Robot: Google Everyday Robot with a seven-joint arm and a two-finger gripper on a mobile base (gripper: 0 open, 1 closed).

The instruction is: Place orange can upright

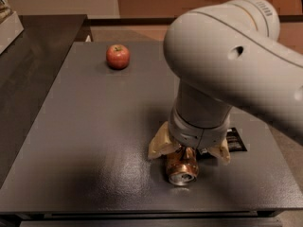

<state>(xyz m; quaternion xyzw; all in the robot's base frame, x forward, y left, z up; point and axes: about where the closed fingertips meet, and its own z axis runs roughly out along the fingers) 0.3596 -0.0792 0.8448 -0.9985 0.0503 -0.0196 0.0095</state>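
Observation:
The orange can (182, 167) lies on its side on the grey table (94, 126), near the front edge, with one silver end facing the camera. My gripper (189, 151) comes down from above and straddles the can. Its tan fingers (159, 145) stand on either side of the can, spread wider than it. The arm's big grey body hides the can's far half.
A red apple (117, 56) sits at the back left of the table. A flat black packet (236, 139) lies just right of the gripper, partly under the arm. A dark counter (28, 60) runs along the left, with a pale box (7, 22) on it.

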